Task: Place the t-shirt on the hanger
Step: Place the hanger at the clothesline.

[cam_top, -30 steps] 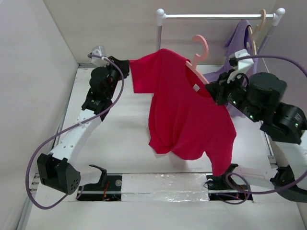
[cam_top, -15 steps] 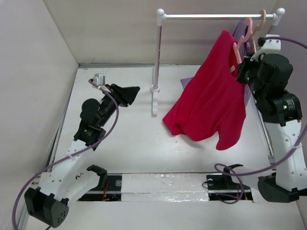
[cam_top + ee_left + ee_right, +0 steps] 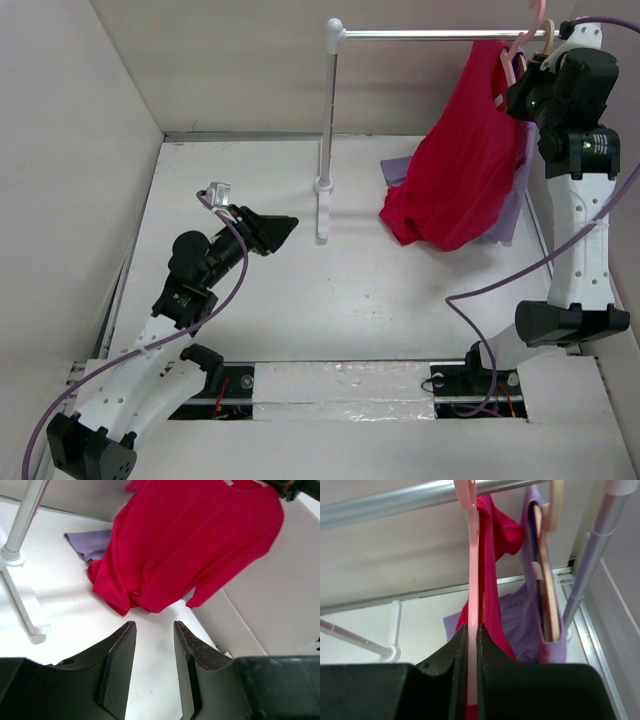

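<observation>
The left claw [image 3: 154, 630] stood with its jaws apart and nothing between them. It hung well above the table [image 3: 300, 300] on the left side, well apart from the cloth and pointed toward it. Going right, past the rack post [image 3: 327, 130], the red t-shirt [image 3: 462, 165] hung off the pink hanger [image 3: 473, 555] below the rail [image 3: 440, 34]. Its hem was bunched and drooped toward the table, with a lilac garment [image 3: 398, 170] behind it and a beige hanger [image 3: 546, 580] just beside on the same rail. Furthest right, the right claw [image 3: 472, 628] was clamped on the pink hanger's stem, held up high at the rail. The shirt looked already threaded on the hanger, so the step in hand was judged to be the hanging-up: getting the hook over the rail. From the wrist view the hook's top met the rail at the frame's edge, but whether it was truly seated could not be told. The next move would call for lowering the hook onto the rail and letting its weight settle before the right jaws parted. The claw would then need to back out without snagging the collar or knocking the beige hanger. The left arm had no evident part in it beyond keeping clear.
</observation>
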Robot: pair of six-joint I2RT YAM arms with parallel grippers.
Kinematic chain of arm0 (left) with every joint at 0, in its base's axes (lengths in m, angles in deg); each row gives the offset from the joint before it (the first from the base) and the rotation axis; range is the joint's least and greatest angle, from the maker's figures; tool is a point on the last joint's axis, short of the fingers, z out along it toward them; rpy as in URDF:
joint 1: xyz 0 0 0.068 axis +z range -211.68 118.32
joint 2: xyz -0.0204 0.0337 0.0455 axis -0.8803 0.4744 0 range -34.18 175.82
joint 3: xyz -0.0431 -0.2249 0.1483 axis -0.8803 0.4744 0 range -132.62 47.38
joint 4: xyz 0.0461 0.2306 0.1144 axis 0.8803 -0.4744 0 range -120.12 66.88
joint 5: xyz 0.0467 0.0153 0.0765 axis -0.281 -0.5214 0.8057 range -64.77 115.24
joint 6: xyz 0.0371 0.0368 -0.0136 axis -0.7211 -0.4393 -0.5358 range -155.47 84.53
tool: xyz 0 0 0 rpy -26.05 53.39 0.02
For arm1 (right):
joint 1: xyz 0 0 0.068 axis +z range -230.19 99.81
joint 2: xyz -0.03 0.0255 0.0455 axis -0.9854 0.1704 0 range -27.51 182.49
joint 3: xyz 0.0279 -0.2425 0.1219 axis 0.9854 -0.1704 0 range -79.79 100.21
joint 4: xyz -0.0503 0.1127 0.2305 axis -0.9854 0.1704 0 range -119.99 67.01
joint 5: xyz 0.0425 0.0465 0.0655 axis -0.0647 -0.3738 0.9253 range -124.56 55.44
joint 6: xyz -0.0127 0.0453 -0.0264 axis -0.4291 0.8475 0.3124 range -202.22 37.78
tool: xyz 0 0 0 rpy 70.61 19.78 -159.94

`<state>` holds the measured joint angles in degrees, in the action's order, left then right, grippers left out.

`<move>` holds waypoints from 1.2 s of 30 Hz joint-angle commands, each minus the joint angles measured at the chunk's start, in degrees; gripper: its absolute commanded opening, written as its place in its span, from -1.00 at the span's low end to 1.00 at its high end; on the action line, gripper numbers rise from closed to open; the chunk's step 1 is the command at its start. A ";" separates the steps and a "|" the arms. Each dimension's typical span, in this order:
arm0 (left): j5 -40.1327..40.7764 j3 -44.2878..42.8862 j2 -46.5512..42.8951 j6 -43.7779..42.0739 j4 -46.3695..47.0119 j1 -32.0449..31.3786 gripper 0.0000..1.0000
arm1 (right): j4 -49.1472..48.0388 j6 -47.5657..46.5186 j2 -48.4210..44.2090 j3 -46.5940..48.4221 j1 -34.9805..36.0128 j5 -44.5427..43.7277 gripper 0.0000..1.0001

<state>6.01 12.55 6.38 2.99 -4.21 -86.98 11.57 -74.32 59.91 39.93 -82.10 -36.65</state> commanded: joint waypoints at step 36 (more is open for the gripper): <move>0.67 2.22 -0.39 1.09 2.09 -0.54 -0.16 | -24.68 5.72 -18.03 -23.21 0.94 -1.16 1.00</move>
<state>6.08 14.73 7.08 3.43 -4.82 -87.46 -7.92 -69.08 48.74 15.98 -82.21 -36.25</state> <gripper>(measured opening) 0.416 0.997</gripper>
